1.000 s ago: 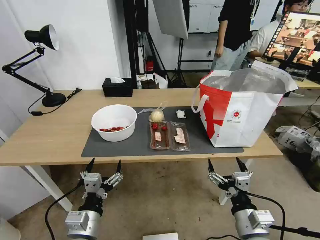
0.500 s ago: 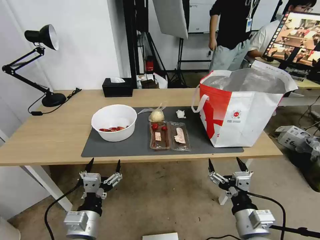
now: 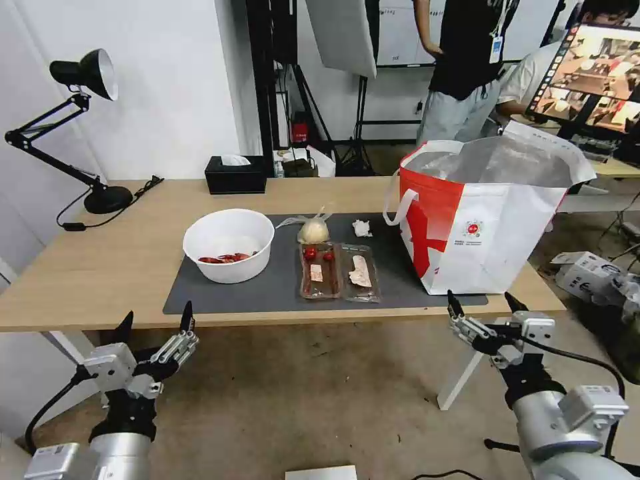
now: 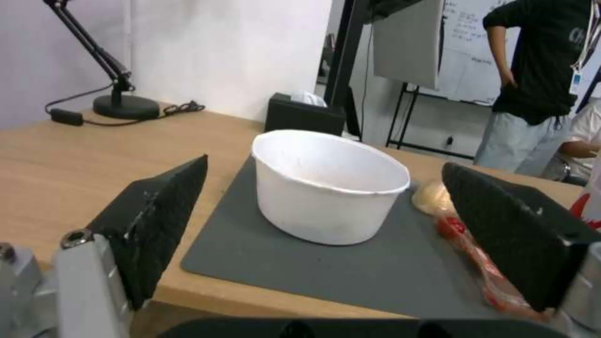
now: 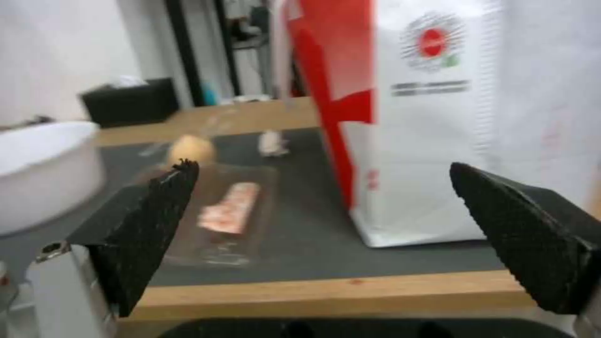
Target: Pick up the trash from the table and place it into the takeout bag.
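Head view findings: both arms are held up in front of the near edge of the counter point(image 3: 100, 267), nothing yet lifted. Left gripper point(image 3: 155, 325) sits at 7 o'clock of the scene, fingers spread wide and empty; right gripper point(image 3: 485, 305) sits at 5 o'clock, fingers likewise spread wide and empty. All trash lies on the dark grey mat point(image 3: 220, 297): white bowl point(image 3: 229, 244) with red scraps, clear hinged tray point(image 3: 339, 271) at the mat's centre, bagged bun point(image 3: 313, 231) just beyond the tray at its 12 o'clock, crumpled tissue point(image 3: 361, 228) at the tray's 1 o'clock. Takeout bag point(image 3: 490, 220) stands upright and open-mouthed on the mat's right end, near the tray but apart from it. Tray's two halves lie open side by side, each running front to back. Governing relation: the bowl lies at roughly 1 o'clock from the left fingers, above and beyond the counter edge, and the left wrist view frames it squarely between them. Right fingers face the bag's lower front at 12 o'clock, the tray at 10 o'clock. Judgement: left arm is nearer the bowl; right arm is nearer the tray, tissue and bag.
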Motion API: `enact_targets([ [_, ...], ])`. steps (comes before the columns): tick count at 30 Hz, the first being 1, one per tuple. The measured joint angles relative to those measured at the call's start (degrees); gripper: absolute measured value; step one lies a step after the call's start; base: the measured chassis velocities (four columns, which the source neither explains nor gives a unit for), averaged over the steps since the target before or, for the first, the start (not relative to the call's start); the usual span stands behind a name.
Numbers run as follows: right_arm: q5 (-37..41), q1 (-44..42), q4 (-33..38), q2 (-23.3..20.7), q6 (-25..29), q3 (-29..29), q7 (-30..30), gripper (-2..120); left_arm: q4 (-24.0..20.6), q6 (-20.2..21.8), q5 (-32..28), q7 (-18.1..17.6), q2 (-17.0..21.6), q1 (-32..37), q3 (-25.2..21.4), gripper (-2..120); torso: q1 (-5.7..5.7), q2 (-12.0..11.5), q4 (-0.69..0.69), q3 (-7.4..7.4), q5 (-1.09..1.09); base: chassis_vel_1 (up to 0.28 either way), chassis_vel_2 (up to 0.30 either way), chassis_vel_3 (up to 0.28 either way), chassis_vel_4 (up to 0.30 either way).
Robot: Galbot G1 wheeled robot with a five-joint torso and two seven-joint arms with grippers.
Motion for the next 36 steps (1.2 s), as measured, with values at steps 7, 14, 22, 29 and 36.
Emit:
enact_targets([
  [7,10.8,4.7,-3.0,-0.4,-0.2,-7.8,4.2,100,0.1,-0.3,0.5,0.1,0.2,0.8,-0.1,100,0.0,0.0,0.0,0.0,-0.01,0.0,0.0,0.0,0.0],
  [14,21.7,9.3,-5.8,1.3,-1.1,-16.2,12.2,100,0.2,-0.3,1.4,0.1,-0.4,2.0,-0.1,100,0.0,0.0,0.0,0.0,-0.01,0.0,0.0,0.0,0.0],
  [22,35.3,17.2,-8.9,3.4,-1.2,-20.4,22.8,100,0.3,-0.9,2.5,0.1,-1.1,3.4,-0.8,100,0.0,0.0,0.0,0.0,-0.01,0.0,0.0,0.0,0.0],
  [29,42.5,23.2,-12.3,5.8,-0.8,-22.4,28.5,100,0.3,-1.0,3.3,0.1,-1.3,4.0,-0.8,100,0.0,0.0,0.0,0.01,-0.01,0.0,0.0,0.0,0.0],
  [36,46.3,27.1,-15.9,8.3,-0.5,-24.4,30.8,100,0.3,-1.1,3.4,0.1,-1.3,4.3,-1.1,100,0.0,0.0,0.0,0.0,-0.02,0.0,0.0,0.0,0.0],
])
